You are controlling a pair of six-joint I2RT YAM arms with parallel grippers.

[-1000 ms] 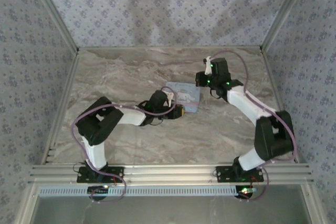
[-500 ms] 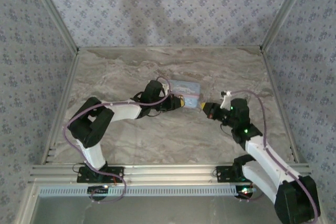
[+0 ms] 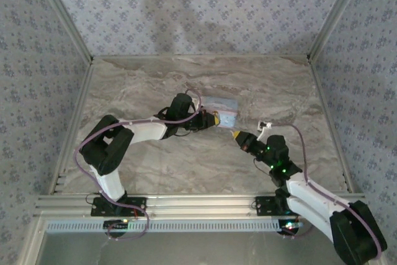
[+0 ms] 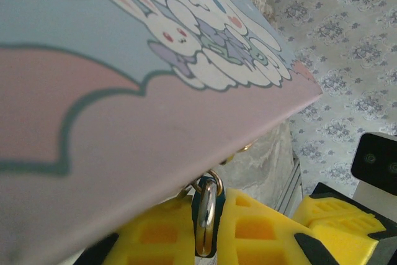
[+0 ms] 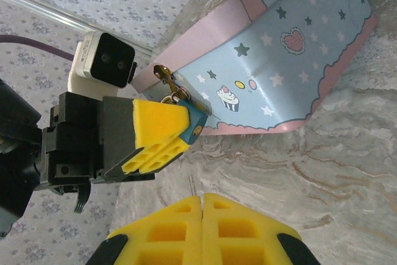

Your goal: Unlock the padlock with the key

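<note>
1. Surface and room. The counter [image 3: 155,85] is a grey-brown marbled slab. Walls [image 3: 198,10] papered in a small floral print enclose it on three sides. Metal frame posts [image 3: 62,13] rise at the far corners, and a slotted rail [image 3: 198,203] runs along the near edge, where both arm bases are bolted.

2. Left claw [image 3: 209,120]. It is extended toward the counter centre from 8 o'clock. Its yellow pads [image 5: 158,134] are pinched on the padlock [image 5: 196,122], a small teal block. In the left wrist view the silver shackle [image 4: 206,215] stands between the pads. The padlock is held near the middle of the tin's near side, just against its edge. A small gold piece [image 5: 163,72] sits at the shackle, part of the tin's clasp.

3. Right claw [image 3: 236,134]. It is at 4 o'clock from the padlock, near but apart from it. Its fingers [image 5: 180,221] are closed on a small thin thing, most likely the key.

4. Container. The tin [image 3: 224,107] is light blue with a pink scalloped border and a white cartoon figure. It is closed, so its contents are hidden.
</note>
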